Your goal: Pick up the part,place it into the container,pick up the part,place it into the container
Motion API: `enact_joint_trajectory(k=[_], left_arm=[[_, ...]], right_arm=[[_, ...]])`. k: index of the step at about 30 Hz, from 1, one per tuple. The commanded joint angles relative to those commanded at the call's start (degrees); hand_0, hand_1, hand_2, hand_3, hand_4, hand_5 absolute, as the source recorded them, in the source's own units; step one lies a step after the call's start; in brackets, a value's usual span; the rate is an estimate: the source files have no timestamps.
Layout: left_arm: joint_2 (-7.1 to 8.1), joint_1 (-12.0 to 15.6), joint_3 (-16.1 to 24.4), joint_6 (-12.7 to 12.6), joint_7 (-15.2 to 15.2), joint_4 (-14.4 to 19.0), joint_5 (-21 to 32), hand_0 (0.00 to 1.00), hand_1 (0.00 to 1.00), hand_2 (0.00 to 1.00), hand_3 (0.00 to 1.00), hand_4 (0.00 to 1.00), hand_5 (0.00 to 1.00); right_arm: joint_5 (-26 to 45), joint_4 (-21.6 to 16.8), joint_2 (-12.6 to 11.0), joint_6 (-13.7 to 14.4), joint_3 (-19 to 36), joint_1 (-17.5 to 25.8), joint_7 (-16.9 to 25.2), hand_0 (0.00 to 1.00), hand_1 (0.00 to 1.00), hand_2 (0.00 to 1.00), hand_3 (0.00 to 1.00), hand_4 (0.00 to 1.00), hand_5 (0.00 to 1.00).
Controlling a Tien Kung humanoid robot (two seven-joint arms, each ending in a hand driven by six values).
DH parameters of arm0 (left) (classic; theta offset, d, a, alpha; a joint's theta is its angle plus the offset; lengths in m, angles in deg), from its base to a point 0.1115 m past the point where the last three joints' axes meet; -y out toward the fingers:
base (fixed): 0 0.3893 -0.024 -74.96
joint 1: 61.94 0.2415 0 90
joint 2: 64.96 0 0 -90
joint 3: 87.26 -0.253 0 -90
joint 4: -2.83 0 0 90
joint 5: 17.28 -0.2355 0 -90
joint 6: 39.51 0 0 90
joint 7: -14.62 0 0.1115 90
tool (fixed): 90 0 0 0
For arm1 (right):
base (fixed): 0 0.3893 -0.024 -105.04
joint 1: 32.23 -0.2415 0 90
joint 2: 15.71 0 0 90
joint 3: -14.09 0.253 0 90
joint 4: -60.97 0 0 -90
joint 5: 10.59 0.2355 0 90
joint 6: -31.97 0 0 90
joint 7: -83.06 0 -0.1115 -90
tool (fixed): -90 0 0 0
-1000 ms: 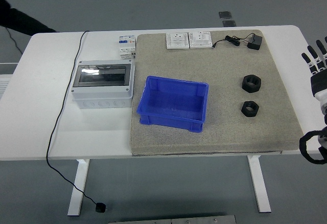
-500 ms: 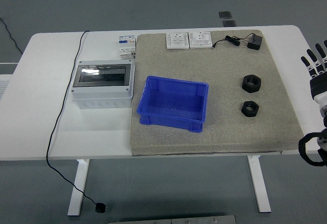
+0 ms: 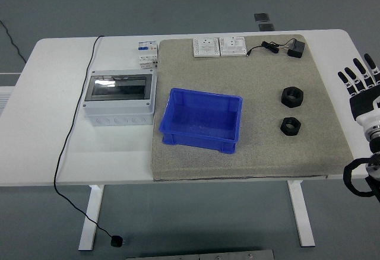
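**Right hand open at the bench edge, both nuts waiting**

Right hand hangs at the right edge of the bench, with its fingers spread and pointing away from the robot, and it holds nothing. No left hand is in view, so the right one is clearly the nearer hand for the work.

Both parts are black hex nuts lying flat on the grey mat. The far nut lies to the left of the hand, at almost the same depth on the bench. The near nut lies just behind it toward the robot, a little apart from it. A nut has no long axis, so I judge that the hand can come from any side; it has only to travel left across the mat.

The blue bin stands further to the left, near the left edge of the mat, well apart from both nuts. It is empty, so by my judgement no part is placed yet.

A grey box stands left of the bin.
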Motion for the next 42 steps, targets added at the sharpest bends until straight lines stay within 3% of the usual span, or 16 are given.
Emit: enact_joint_trajectory(k=[7,20,28,29,32,34,35,40,41,42], left_arm=[[-0.09,-0.02,-1.87,0.01,-0.65,0.00,2.60,0.721,0.590,0.714,0.561,0.572,0.482],[-0.04,0.02,-0.78,0.00,-0.85,0.00,2.09,0.721,0.591,0.714,0.561,0.573,0.484],[0.16,-0.19,-0.94,-0.41,-1.14,0.00,2.35,0.721,0.590,0.715,0.562,0.573,0.482],[0.19,-0.23,-0.97,-0.45,-1.14,0.00,2.31,0.721,0.591,0.715,0.560,0.573,0.484],[0.19,-0.27,-1.19,-0.54,-1.14,0.00,2.51,0.721,0.591,0.715,0.560,0.573,0.484],[0.22,-0.28,-1.25,-0.55,-1.13,0.00,2.56,0.721,0.591,0.715,0.560,0.573,0.484],[0.24,-0.30,-1.24,-0.54,-1.12,0.00,2.52,0.721,0.590,0.716,0.561,0.573,0.484],[0.52,-0.31,-1.19,-0.67,-1.21,0.00,2.60,0.721,0.590,0.716,0.561,0.573,0.484],[0.57,-0.28,-1.10,-0.71,-1.20,0.00,2.61,0.721,0.590,0.715,0.561,0.573,0.482],[0.60,-0.25,-0.99,-0.74,-1.18,0.00,2.60,0.721,0.590,0.715,0.561,0.573,0.482]], right_arm=[[0.52,0.25,-0.10,-0.12,0.28,0.14,0.19,0.602,0.402,0.423,0.657,0.977,0.867],[-0.19,0.30,-0.06,0.36,-0.90,0.79,0.00,0.598,0.397,0.475,0.653,0.962,0.850],[-4.00,-0.79,-0.40,-1.47,-1.05,1.46,-1.92,0.566,0.395,0.486,0.659,0.979,0.802],[-6.10,-1.50,-0.64,-0.81,-0.82,1.24,-2.98,0.305,0.359,0.662,0.713,0.998,0.595],[-11.97,-3.70,-1.80,1.56,-0.33,0.57,-6.90,0.305,0.359,0.662,0.713,0.998,0.595],[-15.65,-5.10,-2.81,1.45,-0.07,0.08,-10.09,0.305,0.359,0.662,0.713,0.998,0.595],[-17.62,-5.84,-3.37,1.06,0.06,-0.17,-11.88,0.245,0.354,0.759,0.735,0.950,0.469],[-28.41,-10.98,-6.79,-3.61,-1.05,-2.77,-22.14,0.245,0.354,0.759,0.735,0.950,0.469],[-30.81,-11.85,-7.16,-4.58,-1.61,-3.43,-24.37,0.274,0.397,0.787,0.763,0.886,0.279],[-33.22,-12.49,-7.23,-5.62,-2.20,-4.10,-26.53,0.274,0.397,0.787,0.763,0.886,0.279]])
